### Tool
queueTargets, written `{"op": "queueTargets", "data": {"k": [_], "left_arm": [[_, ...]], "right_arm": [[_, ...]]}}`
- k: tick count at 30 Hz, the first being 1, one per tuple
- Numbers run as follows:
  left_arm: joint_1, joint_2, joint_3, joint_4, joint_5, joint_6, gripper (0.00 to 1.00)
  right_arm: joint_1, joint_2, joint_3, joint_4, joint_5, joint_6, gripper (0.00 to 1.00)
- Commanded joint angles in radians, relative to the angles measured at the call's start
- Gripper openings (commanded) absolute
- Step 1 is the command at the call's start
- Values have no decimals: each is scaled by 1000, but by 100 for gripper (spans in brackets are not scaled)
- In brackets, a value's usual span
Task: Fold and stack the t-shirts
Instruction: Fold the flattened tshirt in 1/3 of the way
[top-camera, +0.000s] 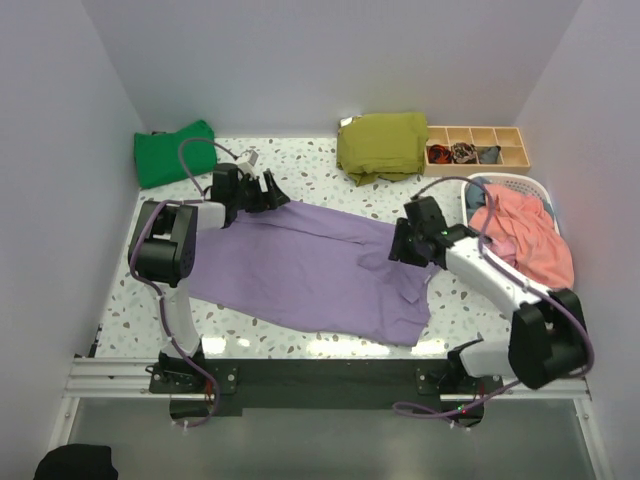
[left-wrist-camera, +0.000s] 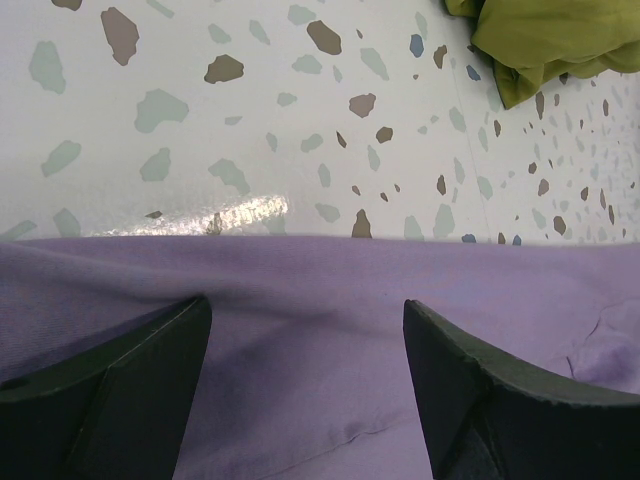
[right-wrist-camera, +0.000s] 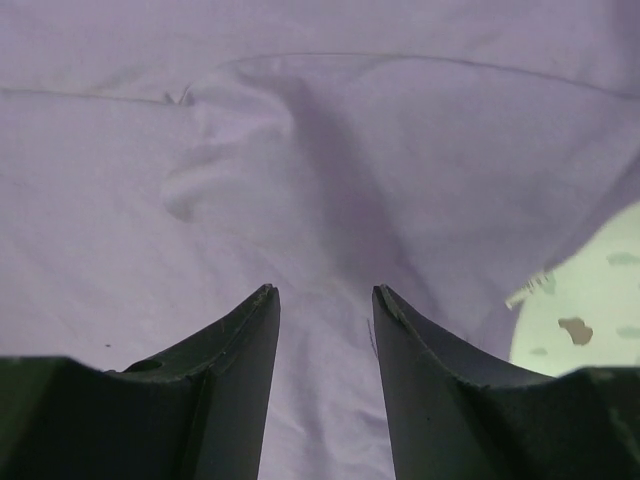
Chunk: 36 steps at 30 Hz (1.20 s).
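A lavender t-shirt (top-camera: 310, 270) lies spread and rumpled across the middle of the speckled table (top-camera: 330, 175). A bright green t-shirt (top-camera: 175, 152) sits bunched at the back left corner. My left gripper (top-camera: 271, 191) hovers at the lavender shirt's back edge, left of its middle. In the left wrist view it (left-wrist-camera: 307, 303) stands wide open over the purple cloth (left-wrist-camera: 320, 330), gripping nothing. My right gripper (top-camera: 399, 247) is low over the shirt's right part. The right wrist view shows it (right-wrist-camera: 324, 290) open, with a narrow gap above a raised wrinkle of cloth (right-wrist-camera: 330, 180) and nothing pinched.
An olive-green folded garment (top-camera: 382, 145) lies at the back centre, also seen in the left wrist view (left-wrist-camera: 540, 40). Beside it stands a wooden compartment tray (top-camera: 480, 148). A white basket (top-camera: 535, 186) holding coral-pink cloth (top-camera: 530, 240) sits at the right edge.
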<state>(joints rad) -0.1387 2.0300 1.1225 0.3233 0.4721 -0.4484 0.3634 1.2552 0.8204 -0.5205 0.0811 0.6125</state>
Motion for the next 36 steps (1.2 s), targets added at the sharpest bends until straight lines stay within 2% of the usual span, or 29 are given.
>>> {"op": "queueTargets", "data": {"k": [1,11,13,19,29,36], "left_arm": [[4,16,0,-84,-39,25,84],[2,24,7,-86,-43,28,84],[4,27,8,-86,-41,28,84],[5,32,8,-86,-39,33,84],[4,35,10,-86,-35,33,84],[4,36,10,-92,-36,36,84]], "right_arm": [[89,159,164,51,38,-192,47],[359,378,428,-50,325,-250,47],[425,439,451,-88,409,-235,47],[540,536,461,-128,532,-154,46],[563,602,433,-157,739,-48,46],[562,632,422,-136,770,-17,47]]}}
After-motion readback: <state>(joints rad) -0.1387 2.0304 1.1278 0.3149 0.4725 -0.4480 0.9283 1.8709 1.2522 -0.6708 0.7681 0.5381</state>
